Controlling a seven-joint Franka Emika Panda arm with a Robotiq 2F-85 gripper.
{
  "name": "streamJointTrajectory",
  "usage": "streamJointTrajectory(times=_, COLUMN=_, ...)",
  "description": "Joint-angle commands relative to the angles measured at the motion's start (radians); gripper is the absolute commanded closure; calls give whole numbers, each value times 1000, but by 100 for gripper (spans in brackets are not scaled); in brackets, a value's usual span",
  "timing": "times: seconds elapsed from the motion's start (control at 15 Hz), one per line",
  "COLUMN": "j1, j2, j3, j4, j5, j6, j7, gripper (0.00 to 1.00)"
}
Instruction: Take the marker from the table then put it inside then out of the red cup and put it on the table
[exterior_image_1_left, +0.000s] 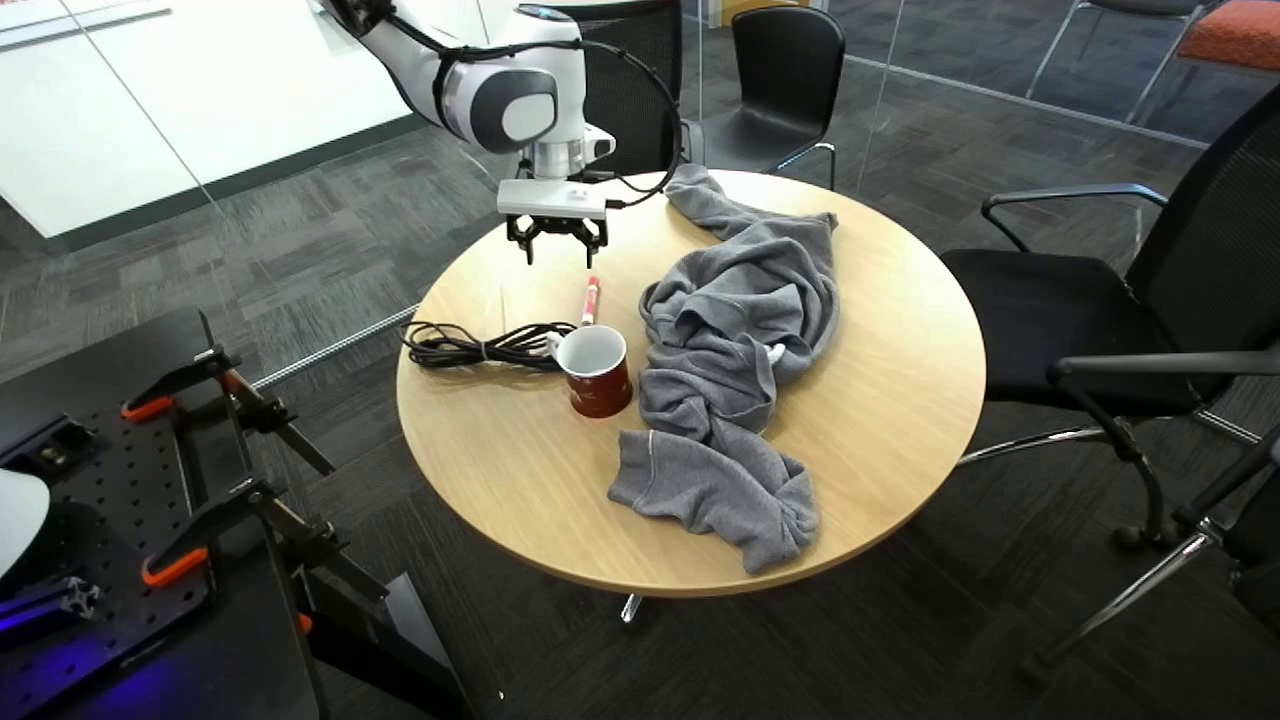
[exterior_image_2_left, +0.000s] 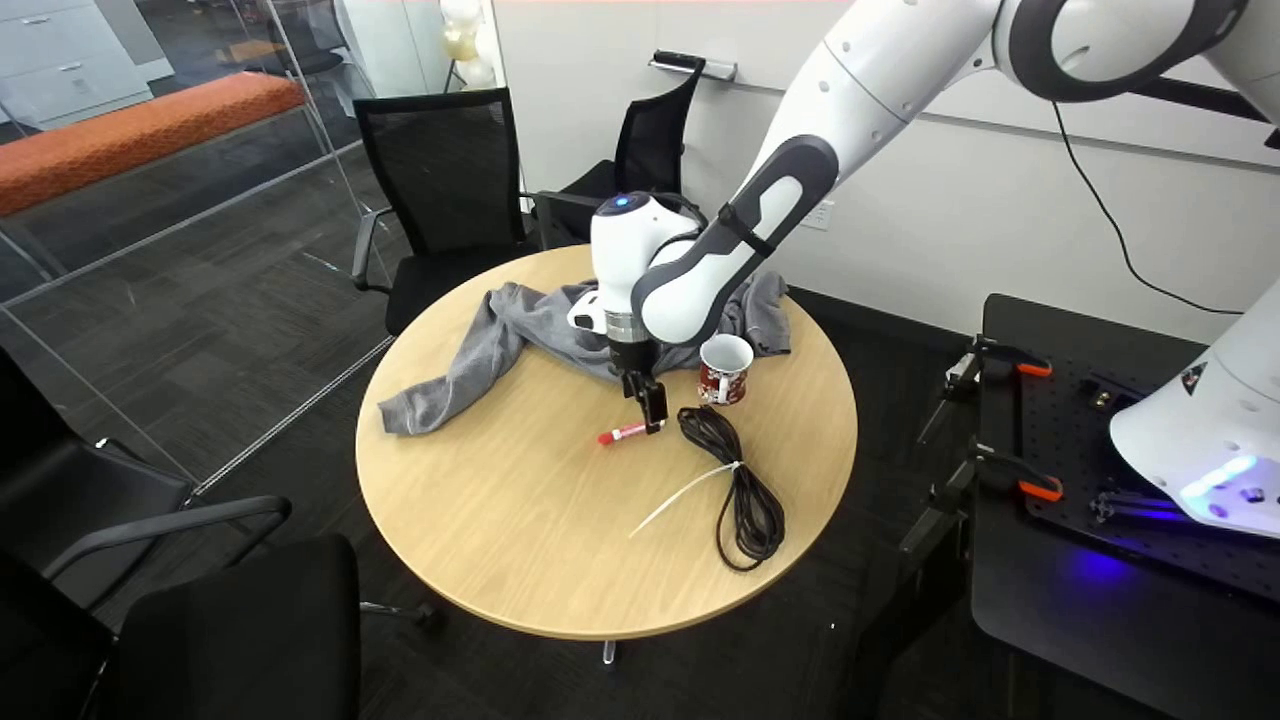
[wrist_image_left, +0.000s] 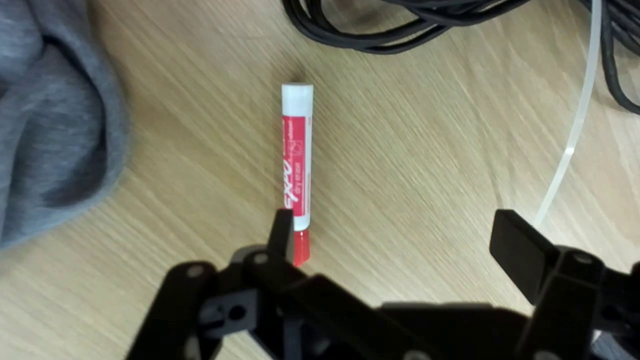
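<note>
In the wrist view, the black two-fingered hand (wrist_image_left: 397, 245) stands with its fingers spread wide. The short red-and-white marker (wrist_image_left: 298, 165) lies left of centre there (one finger partly hides its red cap) on the round light-wood table (exterior_image_1_left: 490, 440). Near mid-frame in an exterior view, the small dark red mug (exterior_image_1_left: 601, 388) stands upright between the black coiled cable (exterior_image_1_left: 515, 348) and crumpled grey cloth (exterior_image_1_left: 715, 365).

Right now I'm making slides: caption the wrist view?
Open black gripper above light wood table with slim red-and-white marker, crumpled grey cloth and coiled black cable.
</note>
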Motion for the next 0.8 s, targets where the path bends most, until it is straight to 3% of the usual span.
streamJointTrajectory(times=0.0, j1=25, j2=61, j3=-22, j4=84, j5=-32, j6=-1, j7=74, gripper=0)
streamJointTrajectory(times=0.4, j1=26, j2=131, j3=-36, j4=164, j5=-43, j6=-14, j7=130, gripper=0)
streamJointTrajectory(times=0.73, j1=6, j2=125, j3=-13, j4=145, j5=-45, j6=-4, j7=108, gripper=0)
